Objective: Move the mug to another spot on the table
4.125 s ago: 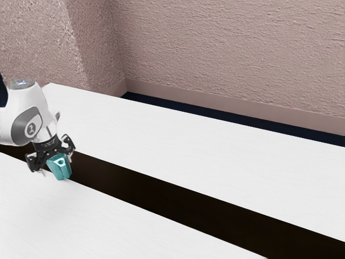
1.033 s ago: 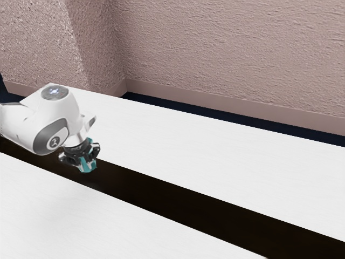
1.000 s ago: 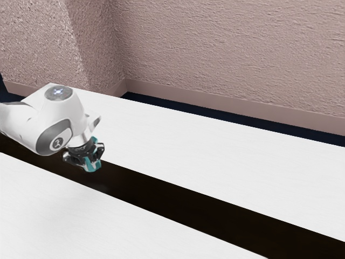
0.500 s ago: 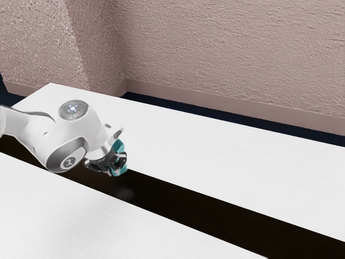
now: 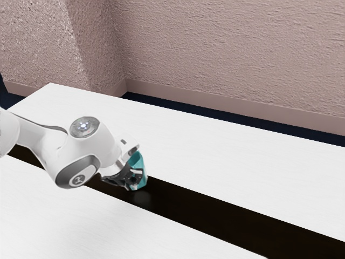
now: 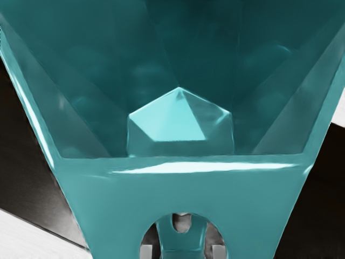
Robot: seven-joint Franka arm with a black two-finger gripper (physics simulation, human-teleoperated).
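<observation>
A teal mug [image 5: 138, 171] with angular faceted sides hangs in my black gripper [image 5: 129, 178], whose fingers are shut on it. It is held just above the dark gap between the two white table surfaces [image 5: 226, 151]. In the wrist view the teal mug [image 6: 178, 108] sits right under the hand, its open mouth toward the camera and its handle loop near the hand. The white arm [image 5: 75, 156] reaches in from the exterior view's left and hides part of the mug.
A near white table surface [image 5: 64, 221] lies in front of the dark gap [image 5: 215, 216]. A pinkish textured wall [image 5: 226, 48] with a baseboard stands behind the far table.
My hand has carried the mug toward the exterior view's right along the dark gap and slightly toward the near side. The gripper was open around the mug at first and has since shut on it.
</observation>
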